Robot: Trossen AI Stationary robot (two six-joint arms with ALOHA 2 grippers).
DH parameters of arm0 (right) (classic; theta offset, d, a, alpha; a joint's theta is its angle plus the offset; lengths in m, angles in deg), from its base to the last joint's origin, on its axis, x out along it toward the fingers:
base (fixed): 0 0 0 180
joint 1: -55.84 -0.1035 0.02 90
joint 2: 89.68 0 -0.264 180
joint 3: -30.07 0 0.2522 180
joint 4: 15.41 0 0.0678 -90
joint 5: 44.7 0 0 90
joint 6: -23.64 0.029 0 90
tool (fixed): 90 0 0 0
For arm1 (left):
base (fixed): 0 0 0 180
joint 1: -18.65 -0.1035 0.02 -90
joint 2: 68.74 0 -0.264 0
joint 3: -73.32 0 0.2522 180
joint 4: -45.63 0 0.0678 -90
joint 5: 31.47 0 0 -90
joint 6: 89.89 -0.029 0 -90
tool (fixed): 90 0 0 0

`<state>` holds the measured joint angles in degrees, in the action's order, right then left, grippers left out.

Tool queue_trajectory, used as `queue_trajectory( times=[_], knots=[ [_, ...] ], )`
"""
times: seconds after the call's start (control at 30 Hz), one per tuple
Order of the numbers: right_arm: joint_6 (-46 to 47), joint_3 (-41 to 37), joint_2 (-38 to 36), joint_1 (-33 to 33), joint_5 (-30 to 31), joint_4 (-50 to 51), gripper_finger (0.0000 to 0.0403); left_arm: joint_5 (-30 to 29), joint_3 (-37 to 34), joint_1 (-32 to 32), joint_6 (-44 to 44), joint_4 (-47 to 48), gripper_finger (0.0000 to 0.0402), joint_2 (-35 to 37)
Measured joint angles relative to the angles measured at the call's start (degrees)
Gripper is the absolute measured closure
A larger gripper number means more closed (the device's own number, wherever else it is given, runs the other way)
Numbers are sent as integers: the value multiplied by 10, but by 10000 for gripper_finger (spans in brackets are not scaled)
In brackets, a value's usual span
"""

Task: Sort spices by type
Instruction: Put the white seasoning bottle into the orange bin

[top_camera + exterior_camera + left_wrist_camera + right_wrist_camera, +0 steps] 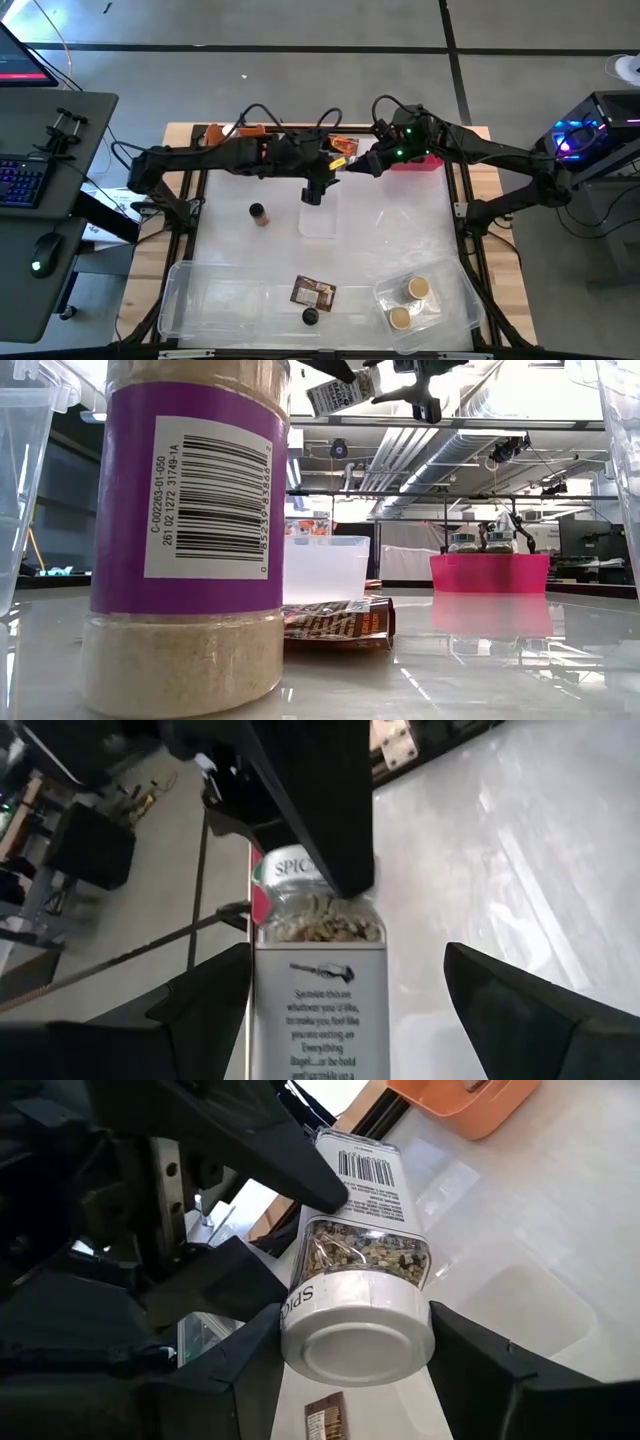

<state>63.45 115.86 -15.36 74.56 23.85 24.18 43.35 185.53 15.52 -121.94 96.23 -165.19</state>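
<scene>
white tabletop point(380, 240) filled the middle of your rig, with a desk and keyboard off to its left. going left to right, you had a small dark-lidded jar point(259, 213) standing alone on the left part of the table, well apart from everything else. near the front edge, a long clear tray point(180, 300) ran across, and a flat brown packet point(313, 292) lay by it with a black-lidded jar point(310, 316) just in front.

above the far middle of the table, your two arms met. the left gripper point(345, 980) was spread around the body of a white-lidded spice jar point(357, 1285), and i could not tell whether its fingers pressed the label. the right gripper point(355, 1345) was clamped on that same jar's lid end, a finger point(480, 1360) on each side of the cap. the jar was off the table, tilted, over a small clear tray point(318, 215).

further right, a pink bin point(418, 163) sat at the far edge, and two tan-lidded jars point(408, 303) stood in a clear tray point(455, 290) at the front right.
</scene>
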Motion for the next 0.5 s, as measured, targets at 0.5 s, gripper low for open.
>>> queue_trajectory(
  times=[0.5],
  knots=[
    [-4,0,0,0,-1,-1,196,-4,0,-19,13,-8,105,-14]
  ],
)
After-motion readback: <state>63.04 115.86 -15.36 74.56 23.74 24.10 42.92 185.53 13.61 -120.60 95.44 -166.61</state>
